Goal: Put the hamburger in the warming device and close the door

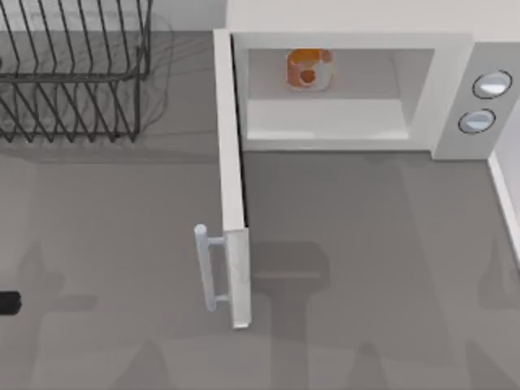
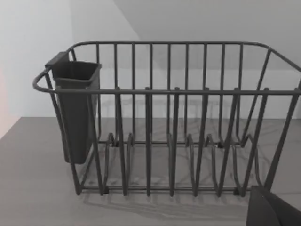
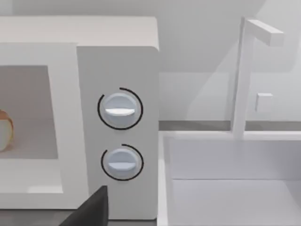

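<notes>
The hamburger (image 1: 309, 68) sits inside the pale grey cavity of the warming device (image 1: 455, 73), toward the back left; its edge also peeks out in the right wrist view (image 3: 4, 131). The door (image 1: 234, 203) stands wide open, swung out toward the table's front, with its bar handle (image 1: 203, 268) on the left side. My left gripper (image 1: 6, 303) is parked at the table's far left edge, well away from the door. A dark piece of my right gripper (image 3: 91, 209) shows below and left of the warming device's two knobs (image 3: 120, 109) in the right wrist view.
A black wire dish rack (image 1: 73, 73) with a dark cutlery cup (image 2: 75, 108) stands at the back left. A white sink (image 3: 230, 179) with a faucet (image 3: 244, 75) lies to the right of the warming device. Grey tabletop stretches in front of the door.
</notes>
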Tool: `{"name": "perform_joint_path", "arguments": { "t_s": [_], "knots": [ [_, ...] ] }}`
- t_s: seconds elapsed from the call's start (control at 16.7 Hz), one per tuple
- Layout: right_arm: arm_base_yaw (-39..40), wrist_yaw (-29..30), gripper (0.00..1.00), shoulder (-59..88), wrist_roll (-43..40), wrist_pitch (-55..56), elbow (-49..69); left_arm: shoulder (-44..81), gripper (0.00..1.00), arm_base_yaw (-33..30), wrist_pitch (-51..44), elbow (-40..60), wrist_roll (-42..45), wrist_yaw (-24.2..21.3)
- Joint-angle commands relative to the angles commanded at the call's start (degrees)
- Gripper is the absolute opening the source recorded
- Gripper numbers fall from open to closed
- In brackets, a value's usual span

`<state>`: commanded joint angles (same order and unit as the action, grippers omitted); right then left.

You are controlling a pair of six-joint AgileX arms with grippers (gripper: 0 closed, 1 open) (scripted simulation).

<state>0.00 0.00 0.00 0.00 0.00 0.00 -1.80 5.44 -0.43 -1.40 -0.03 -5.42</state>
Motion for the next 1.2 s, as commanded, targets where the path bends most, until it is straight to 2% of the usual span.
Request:
{"name": "perform_joint_path", "arguments": {
  "t_s": [0.3,0.84,1.2],
  "knots": [
    [0.0,0.0,1.00,0.0,0.0,0.0,0.0,0.3,0.00,0.1,-0.1,0.3,0.0,-0.2],
    [0.0,0.0,1.00,0.0,0.0,0.0,0.0,3.2,0.00,10.5,-2.2,5.6,0.1,-10.5],
    [0.0,0.0,1.00,0.0,0.0,0.0,0.0,2.9,0.00,10.0,-2.9,6.2,0.1,-10.2]
  ]
}}
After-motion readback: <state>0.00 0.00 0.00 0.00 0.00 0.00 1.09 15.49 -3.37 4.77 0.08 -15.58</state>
